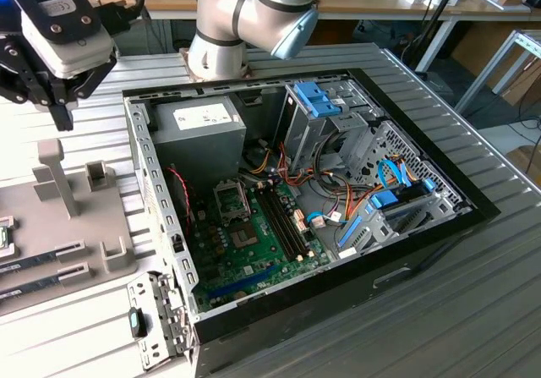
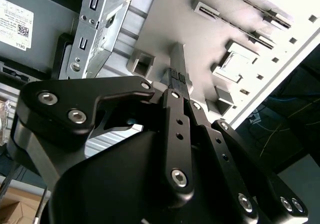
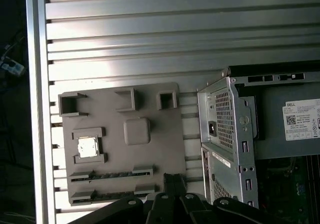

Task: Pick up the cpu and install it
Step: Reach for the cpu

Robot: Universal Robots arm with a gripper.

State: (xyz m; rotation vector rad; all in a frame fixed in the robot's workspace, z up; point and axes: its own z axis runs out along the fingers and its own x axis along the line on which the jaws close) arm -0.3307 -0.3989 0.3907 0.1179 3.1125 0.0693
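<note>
The cpu (image 3: 87, 147) is a small silvery square lying in a recessed holder on the grey fixture plate (image 3: 150, 159); in the second wrist view the cpu (image 2: 234, 63) looks bright in the same holder. At the exterior view's left edge the cpu (image 1: 4, 236) is cut off by the frame. My gripper (image 1: 62, 117) hangs above the plate, shut, with nothing between its fingers. The gripper (image 3: 174, 179) is well apart from the cpu, over the plate's edge nearest the computer case. The gripper (image 2: 178, 53) tapers to one point in the second wrist view. The open socket (image 1: 232, 199) sits on the green motherboard.
The open computer case (image 1: 156, 183) fills the table's middle, with a grey power-supply box (image 1: 199, 128), drive cages with blue clips (image 1: 317, 99) and loose cables. Two memory sticks (image 3: 107, 175) lie in slots on the plate, beside upright posts (image 1: 55, 175). The arm's base (image 1: 215, 48) stands behind.
</note>
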